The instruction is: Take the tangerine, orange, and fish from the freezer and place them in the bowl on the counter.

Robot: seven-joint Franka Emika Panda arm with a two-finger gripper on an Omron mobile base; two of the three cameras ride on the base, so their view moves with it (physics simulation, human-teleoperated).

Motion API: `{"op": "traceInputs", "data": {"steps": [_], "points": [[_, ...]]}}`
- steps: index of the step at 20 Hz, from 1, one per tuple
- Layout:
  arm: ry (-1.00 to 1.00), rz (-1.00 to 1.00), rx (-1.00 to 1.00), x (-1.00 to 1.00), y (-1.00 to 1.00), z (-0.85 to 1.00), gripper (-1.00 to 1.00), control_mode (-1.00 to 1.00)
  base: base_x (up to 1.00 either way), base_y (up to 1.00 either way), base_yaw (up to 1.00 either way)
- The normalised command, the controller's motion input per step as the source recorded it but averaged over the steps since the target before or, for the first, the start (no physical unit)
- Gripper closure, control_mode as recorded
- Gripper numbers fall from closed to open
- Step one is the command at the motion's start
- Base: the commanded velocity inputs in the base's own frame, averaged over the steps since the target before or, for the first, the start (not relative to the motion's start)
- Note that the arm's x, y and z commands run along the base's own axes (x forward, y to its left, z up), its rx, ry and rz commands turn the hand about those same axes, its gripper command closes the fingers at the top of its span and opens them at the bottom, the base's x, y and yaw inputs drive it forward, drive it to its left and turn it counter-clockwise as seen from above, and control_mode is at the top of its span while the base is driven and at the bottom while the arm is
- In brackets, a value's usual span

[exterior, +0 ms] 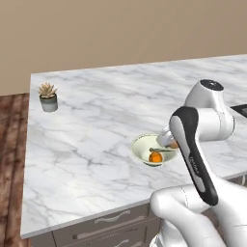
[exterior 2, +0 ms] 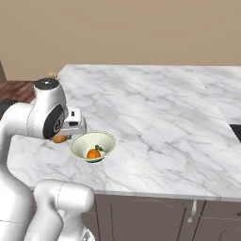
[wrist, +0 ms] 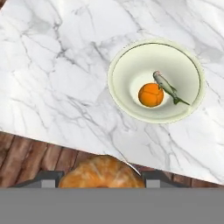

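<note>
Tabletop (exterior: pixel 96 111): white marble slab with grey veins over grey drawers with silver handles; brown wood floor past its edge.
Bowl (wrist: pixel 127 61): pale cream-green, round and shallow, standing on the tabletop near the front edge; in the left base view it sits just beside the robot's wrist.
Plant pot (exterior: pixel 48 102): small grey pot with a spiky plant, at the far left of the slab, well apart from the bowl.
Held fruit (wrist: pixel 101 171): large round orange-coloured fruit with a mottled skin, clamped between the fingers at the bottom of the hand view. It is off to one side of the bowl, outside the rim, over the tabletop edge. In the right base view it shows as an orange spot below the hand, just beside the bowl.
Fingers (wrist: pixel 50 179): set on either side of the held fruit, gripping it; tips visible beside the fruit.
Fruit in bowl (wrist: pixel 151 94): smaller bright orange ball, resting on the bowl's floor.
Fish (wrist: pixel 167 87): thin grey-green, lying in the bowl, touching the smaller fruit, tail toward the rim.
</note>
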Motion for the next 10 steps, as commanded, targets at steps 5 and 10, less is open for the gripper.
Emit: {"op": "traceInputs", "data": {"steps": [5,10], "points": [[0.05,0.00,0.00,0.89,0.00,-0.68,1.00,-1.00,0.00,0.00,0.00],[0.00,0.00,0.00,0.79,0.02,-0.75,1.00,-1.00,0.00,0.00,0.00]]}}
